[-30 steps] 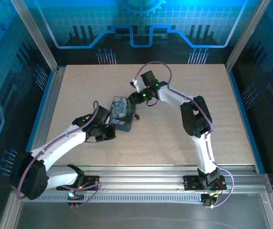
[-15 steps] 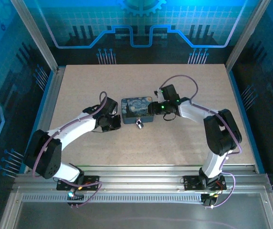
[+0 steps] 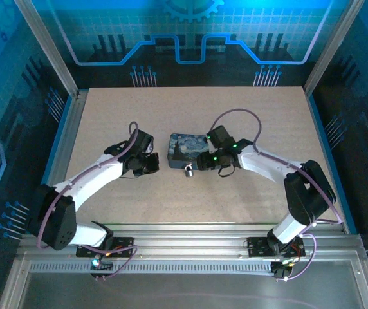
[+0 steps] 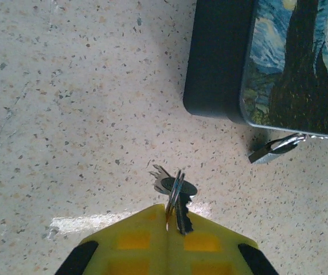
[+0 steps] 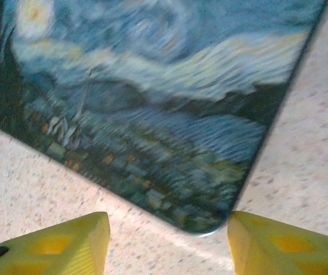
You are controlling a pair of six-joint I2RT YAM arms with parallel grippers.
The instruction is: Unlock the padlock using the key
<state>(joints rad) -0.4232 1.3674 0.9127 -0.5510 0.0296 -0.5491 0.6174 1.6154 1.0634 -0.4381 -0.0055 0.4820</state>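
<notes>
Padlock (image 4: 276, 148) lies near the tabletop (image 3: 255, 187) centre, touching the box (image 4: 301, 63). Left gripper (image 4: 168, 222) pinches the key (image 4: 178, 195). Right gripper (image 5: 170, 235) gapes, straddling a box corner.

Blue glow up top, bright tabletop (image 3: 267, 116); the painted box (image 5: 152, 114) looks blurry up close, perhaps out of focus.
</notes>
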